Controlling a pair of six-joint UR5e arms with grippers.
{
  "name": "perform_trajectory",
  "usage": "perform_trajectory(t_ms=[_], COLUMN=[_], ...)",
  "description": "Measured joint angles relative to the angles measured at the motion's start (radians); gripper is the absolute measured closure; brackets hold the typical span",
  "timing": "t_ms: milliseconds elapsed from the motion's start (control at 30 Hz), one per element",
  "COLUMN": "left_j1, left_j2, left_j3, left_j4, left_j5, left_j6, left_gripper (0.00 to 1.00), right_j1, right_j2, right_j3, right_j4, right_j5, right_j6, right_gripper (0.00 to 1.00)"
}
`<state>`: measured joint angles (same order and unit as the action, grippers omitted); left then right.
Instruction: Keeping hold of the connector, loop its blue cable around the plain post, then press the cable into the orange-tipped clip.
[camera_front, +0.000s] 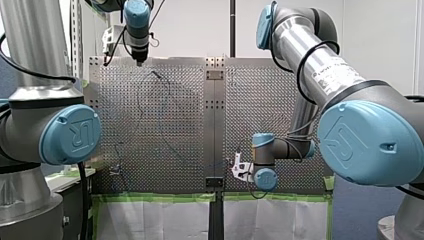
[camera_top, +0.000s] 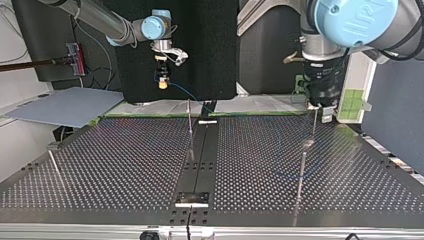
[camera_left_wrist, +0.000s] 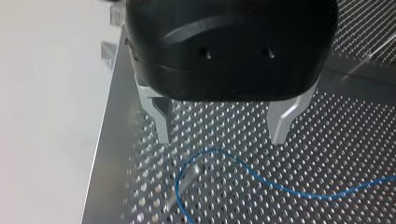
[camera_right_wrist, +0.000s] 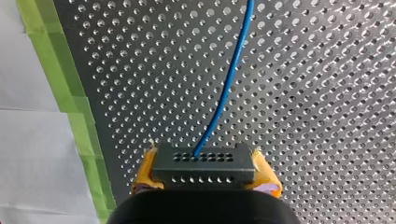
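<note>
My right gripper (camera_right_wrist: 205, 178) is shut on the black connector (camera_right_wrist: 204, 161), with yellow pads (camera_right_wrist: 144, 175) on both of its sides. The blue cable (camera_right_wrist: 226, 88) leaves the connector and runs ahead over the perforated plate. In the top view this gripper (camera_top: 162, 84) hangs above the table's far edge, and the cable (camera_top: 187, 95) drops away from it. My left gripper (camera_left_wrist: 219, 135) stands open over the plate with nothing between its metal fingers (camera_left_wrist: 162, 126). Just ahead of them the cable (camera_left_wrist: 261, 179) curves around a pale upright post (camera_left_wrist: 187, 179). No orange-tipped clip is discernible.
Several thin posts stand on the perforated table (camera_top: 125, 165): one at the middle (camera_top: 190, 117), two at the top view's right (camera_top: 302, 167), one at its left (camera_top: 52, 162). Green tape (camera_right_wrist: 70, 93) lines the plate's edge beside my right gripper.
</note>
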<state>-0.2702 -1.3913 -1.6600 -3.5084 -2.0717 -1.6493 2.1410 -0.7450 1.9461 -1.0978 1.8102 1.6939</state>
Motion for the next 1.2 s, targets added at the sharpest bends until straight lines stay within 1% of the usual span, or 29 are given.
perform_trajectory(t_ms=[133, 267, 467, 667, 800, 1000, 1200], left_j1=[-0.003, -0.013, -0.035, -0.054, -0.062, -0.079, -0.089], left_j2=[-0.026, -0.070, -0.125, -0.147, -0.158, -0.199, -0.253], left_j3=[0.002, 0.006, 0.028, 0.060, 0.079, 0.112, 0.138], left_j4=[0.035, 0.080, 0.136, 0.194, 0.235, 0.287, 0.310], left_j5=[0.022, 0.058, 0.112, 0.159, 0.168, 0.175, 0.149], left_j6=[0.041, 0.088, 0.144, 0.195, 0.209, 0.200, 0.202], left_gripper=[0.00, 0.00, 0.00, 0.00, 0.00, 0.00, 0.00], right_j1=[0.002, 0.003, 0.004, 0.005, 0.005, 0.006, 0.007], right_j2=[0.000, 0.000, 0.000, 0.000, 0.000, 0.000, 0.000], right_j3=[0.000, 0.000, 0.000, 0.000, 0.000, 0.000, 0.000], right_j4=[0.003, 0.004, 0.003, 0.004, 0.003, 0.002, 0.000], right_j5=[0.000, 0.000, 0.000, 0.000, 0.000, 0.000, 0.000], right_j6=[-0.004, -0.012, -0.026, -0.034, -0.036, -0.038, -0.038], right_gripper=[1.00, 1.00, 1.00, 1.00, 1.00, 1.00, 1.00])
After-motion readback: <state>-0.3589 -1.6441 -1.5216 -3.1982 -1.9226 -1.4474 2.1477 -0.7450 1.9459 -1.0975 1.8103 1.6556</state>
